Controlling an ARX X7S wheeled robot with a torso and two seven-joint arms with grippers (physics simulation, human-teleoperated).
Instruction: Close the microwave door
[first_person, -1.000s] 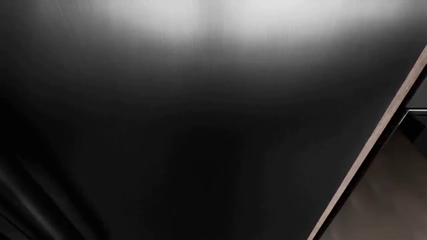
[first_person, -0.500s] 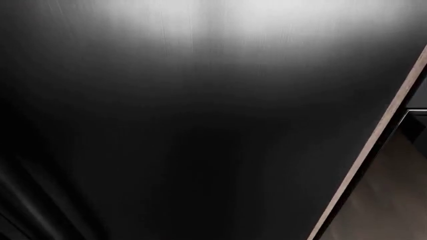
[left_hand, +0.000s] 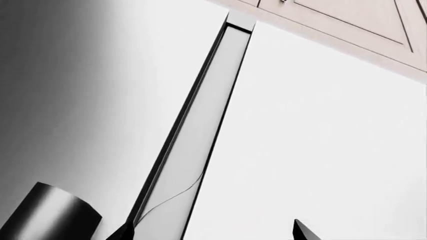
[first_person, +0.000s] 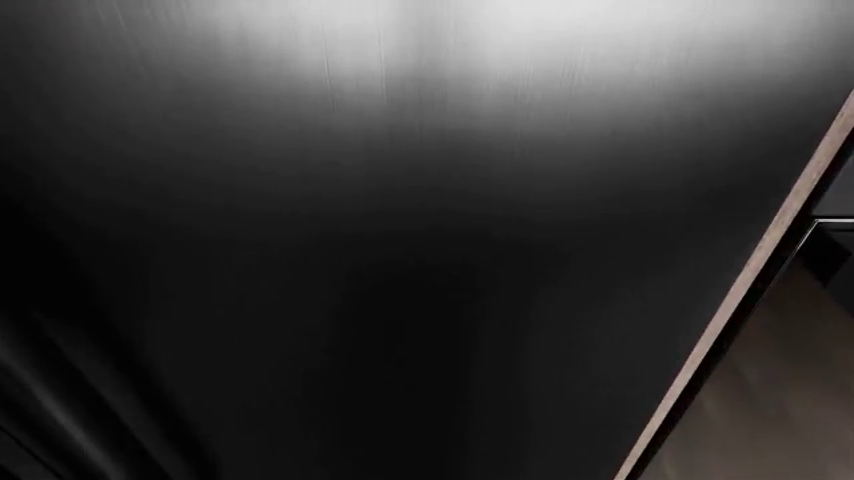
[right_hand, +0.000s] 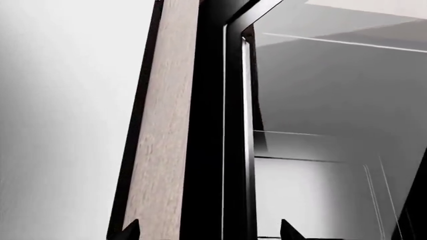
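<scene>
Two dark fingertips (right_hand: 130, 231) of the right gripper (right_hand: 208, 232) stood apart, holding nothing, with the microwave door (right_hand: 235, 125) edge between them toward 12 o'clock. Its black glossy frame ran upright beside a wood panel (right_hand: 163, 125). Left gripper (left_hand: 213, 234) tips also spread, empty.

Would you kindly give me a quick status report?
Both grippers open, empty. Right gripper straddles a dark frame edge. Microwave door not identifiable. Head view blocked by a dark panel.
</scene>
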